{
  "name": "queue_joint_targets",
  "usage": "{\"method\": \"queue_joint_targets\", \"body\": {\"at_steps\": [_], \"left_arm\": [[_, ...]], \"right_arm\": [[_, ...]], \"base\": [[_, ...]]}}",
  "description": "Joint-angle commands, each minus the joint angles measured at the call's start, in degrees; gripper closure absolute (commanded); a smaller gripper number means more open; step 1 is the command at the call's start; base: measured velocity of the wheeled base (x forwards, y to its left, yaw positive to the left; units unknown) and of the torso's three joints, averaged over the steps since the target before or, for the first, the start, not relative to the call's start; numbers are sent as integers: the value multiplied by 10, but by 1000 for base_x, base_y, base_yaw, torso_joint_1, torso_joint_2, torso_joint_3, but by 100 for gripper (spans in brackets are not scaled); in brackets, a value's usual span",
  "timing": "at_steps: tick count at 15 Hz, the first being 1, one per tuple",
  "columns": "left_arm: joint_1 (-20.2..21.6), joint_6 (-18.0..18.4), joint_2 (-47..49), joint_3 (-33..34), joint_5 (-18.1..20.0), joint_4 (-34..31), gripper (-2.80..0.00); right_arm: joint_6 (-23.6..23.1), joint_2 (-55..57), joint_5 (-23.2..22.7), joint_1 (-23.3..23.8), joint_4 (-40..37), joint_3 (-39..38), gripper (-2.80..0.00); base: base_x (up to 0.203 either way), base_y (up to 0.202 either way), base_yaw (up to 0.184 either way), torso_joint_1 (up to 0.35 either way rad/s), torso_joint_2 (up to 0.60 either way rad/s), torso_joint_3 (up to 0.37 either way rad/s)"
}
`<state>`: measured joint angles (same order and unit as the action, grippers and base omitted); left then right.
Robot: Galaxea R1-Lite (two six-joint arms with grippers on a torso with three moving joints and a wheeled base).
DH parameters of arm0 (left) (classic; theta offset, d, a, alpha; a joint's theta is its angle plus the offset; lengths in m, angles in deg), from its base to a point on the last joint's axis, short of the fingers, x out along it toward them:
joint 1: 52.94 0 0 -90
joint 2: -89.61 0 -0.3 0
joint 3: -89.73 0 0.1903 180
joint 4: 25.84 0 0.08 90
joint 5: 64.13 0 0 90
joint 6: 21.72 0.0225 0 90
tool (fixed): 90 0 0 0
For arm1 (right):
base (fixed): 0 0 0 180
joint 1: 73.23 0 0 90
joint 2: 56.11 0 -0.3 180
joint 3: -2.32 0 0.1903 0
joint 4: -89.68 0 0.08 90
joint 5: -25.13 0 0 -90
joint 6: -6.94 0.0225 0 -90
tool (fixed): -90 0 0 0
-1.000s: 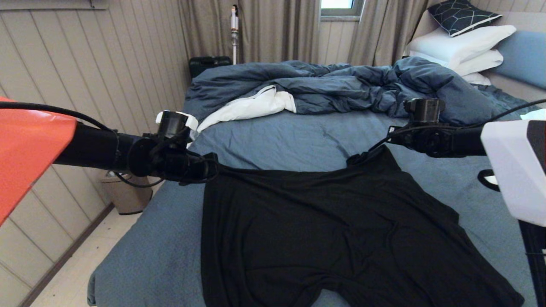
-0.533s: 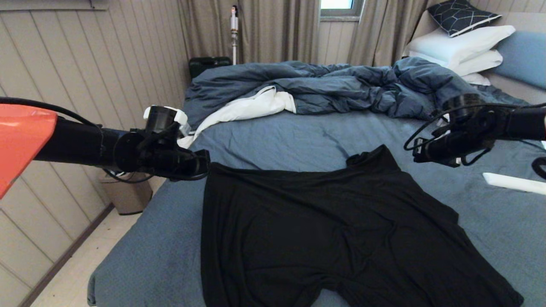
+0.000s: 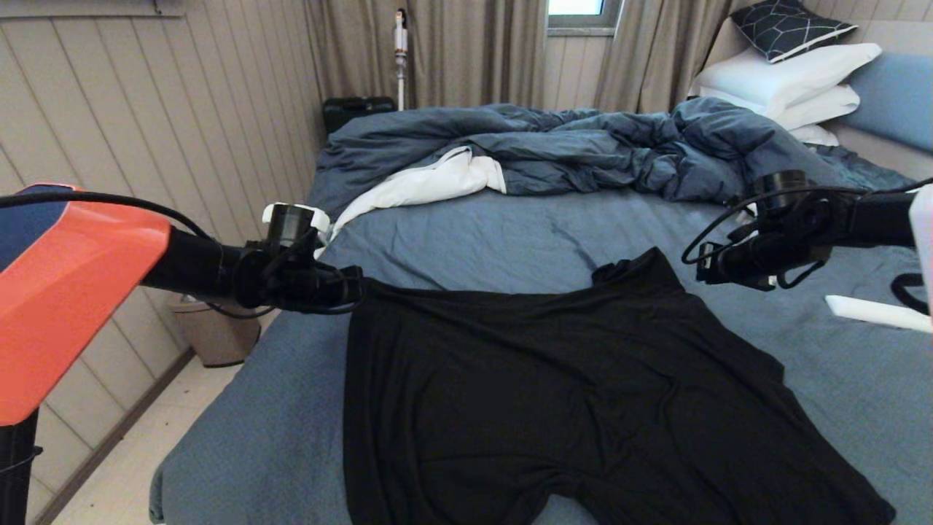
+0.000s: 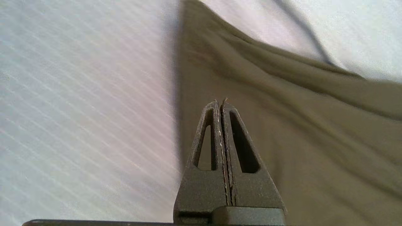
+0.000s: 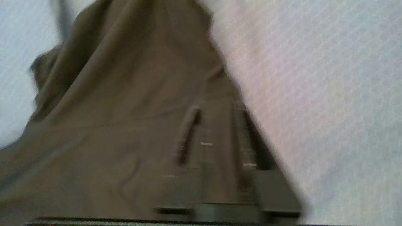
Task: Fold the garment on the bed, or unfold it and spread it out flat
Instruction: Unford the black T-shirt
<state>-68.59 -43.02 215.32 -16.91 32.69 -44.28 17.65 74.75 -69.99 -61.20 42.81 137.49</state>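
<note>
Slate-blue bed is carrying the black garment, lying spread across its near half, presumably for flattening. Left gripper is pinching the far left corner, fingers together, the edge pulling taut. Right gripper is hovering just beside the far right corner, clear of cloth; its fingers are slightly apart.

The garment is showing soft, matt black cloth; the bed sheet is looking matt, finely woven. The left pincer is showing rough, matt dark plastic, the wall panelled boards.
</note>
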Motion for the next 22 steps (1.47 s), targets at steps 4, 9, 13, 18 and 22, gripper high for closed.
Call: {"method": "queue_joint_targets", "body": {"at_steps": [4,9,13,18,22], "left_arm": [[4,-1,30,-14,1,8,0],[4,-1,30,-19,0,4,-280],[1,-1,34,-15,2,7,-280],[-1,-2,54,-21,2,8,-280],[-4,-3,62,-22,2,8,-280]], "right_arm": [[0,21,0,-1,13,0,-280],[-3,31,1,-3,23,-1,-280],[-2,35,-1,-4,22,-3,-280],[-1,46,-1,-7,23,-5,-280],[-1,62,-2,-8,23,-4,-280]], "base": [[0,0,0,0,0,0],[0,0,0,0,0,0],[0,0,0,0,0,0],[0,0,0,0,0,0],[0,0,0,0,0,0]]}}
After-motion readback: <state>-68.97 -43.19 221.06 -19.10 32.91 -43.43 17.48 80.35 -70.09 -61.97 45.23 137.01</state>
